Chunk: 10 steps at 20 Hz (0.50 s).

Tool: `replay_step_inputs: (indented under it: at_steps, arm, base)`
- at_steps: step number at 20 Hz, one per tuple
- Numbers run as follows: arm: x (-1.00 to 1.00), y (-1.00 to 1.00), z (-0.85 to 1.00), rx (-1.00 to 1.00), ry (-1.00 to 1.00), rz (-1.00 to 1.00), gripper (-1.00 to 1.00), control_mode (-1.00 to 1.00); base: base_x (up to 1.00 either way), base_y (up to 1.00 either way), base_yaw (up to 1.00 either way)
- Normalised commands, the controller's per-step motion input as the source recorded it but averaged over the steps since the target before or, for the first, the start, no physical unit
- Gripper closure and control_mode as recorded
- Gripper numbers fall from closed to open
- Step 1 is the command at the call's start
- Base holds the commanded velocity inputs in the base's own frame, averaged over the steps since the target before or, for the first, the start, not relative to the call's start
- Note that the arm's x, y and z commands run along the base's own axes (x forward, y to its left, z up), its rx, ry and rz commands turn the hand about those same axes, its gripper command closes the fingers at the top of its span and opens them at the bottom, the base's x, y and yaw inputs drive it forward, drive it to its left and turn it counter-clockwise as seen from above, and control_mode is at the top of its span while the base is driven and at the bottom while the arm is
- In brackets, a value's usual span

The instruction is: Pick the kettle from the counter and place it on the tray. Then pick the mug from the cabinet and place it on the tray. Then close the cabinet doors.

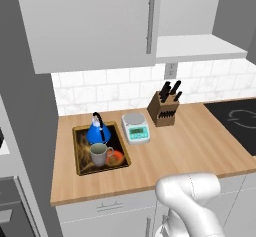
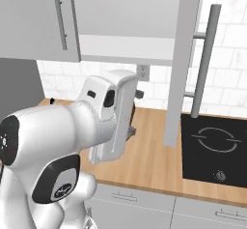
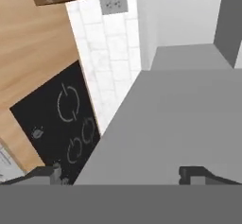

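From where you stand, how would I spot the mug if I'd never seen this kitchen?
Find the wooden counter under the wall cabinets; at its left end lies a dark patterned tray. The mug stands on the tray's near half, grey-beige with a side handle, in front of the shiny blue kettle.

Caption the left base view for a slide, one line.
Shiny blue dome kettle and grey-beige mug sit on the dark patterned tray on the light wooden counter; left grey cabinet door closed.
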Motion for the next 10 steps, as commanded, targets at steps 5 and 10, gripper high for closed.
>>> replay_step_inputs:
  at_steps: [5, 10]
  arm:
    - [-0.56, -0.64, 0.0, 0.04, -0.02, -0.31, -1.0, -1.0]
    - [-0.41, -0.52, 0.0, 0.0, 0.0, -0.27, -1.0, -1.0]
  base:
    - [0.0, 0.0, 0.0]
    - [0.0, 0.0, 0.0]
